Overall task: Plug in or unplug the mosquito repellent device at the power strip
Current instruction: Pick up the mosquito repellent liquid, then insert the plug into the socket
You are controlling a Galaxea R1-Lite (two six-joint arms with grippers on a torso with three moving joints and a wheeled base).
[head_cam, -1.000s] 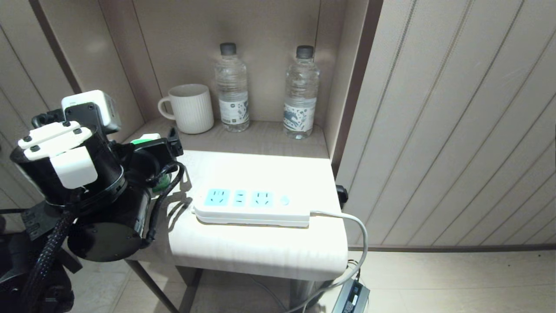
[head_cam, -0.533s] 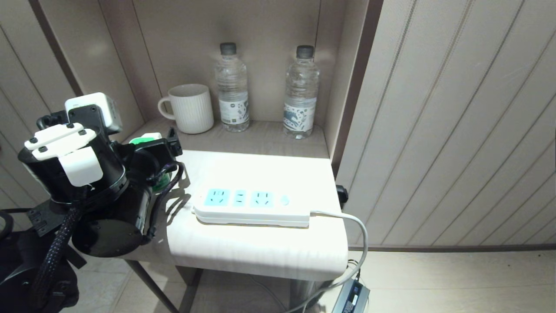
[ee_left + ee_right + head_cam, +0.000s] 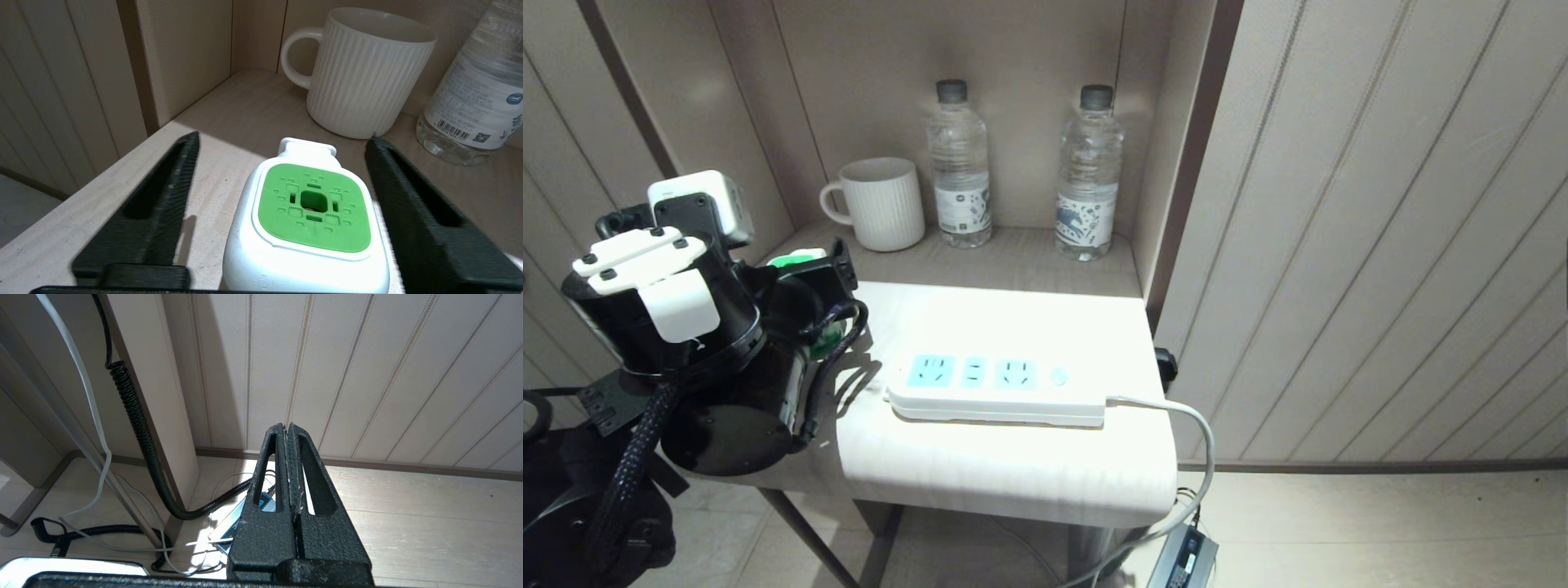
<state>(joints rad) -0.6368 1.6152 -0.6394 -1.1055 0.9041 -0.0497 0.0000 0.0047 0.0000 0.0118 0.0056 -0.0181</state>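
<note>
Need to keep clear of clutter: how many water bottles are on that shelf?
2. One water bottle stands at the back beside the mug; the other water bottle stands further right, near the alcove's right wall. None looks hidden.

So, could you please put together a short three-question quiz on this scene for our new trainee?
1. True or false: the mosquito repellent device is plugged into the power strip.
2. Which gripper is shut? A) left gripper B) right gripper
3. What stands nearest the mug on the shelf, apart from the device?

Key:
1. False: it stands on the table beside the strip, between the left gripper's fingers, which do not touch it.
2. B: its fingers are pressed together, low near the floor.
3. A water bottle, the left of two.
</note>
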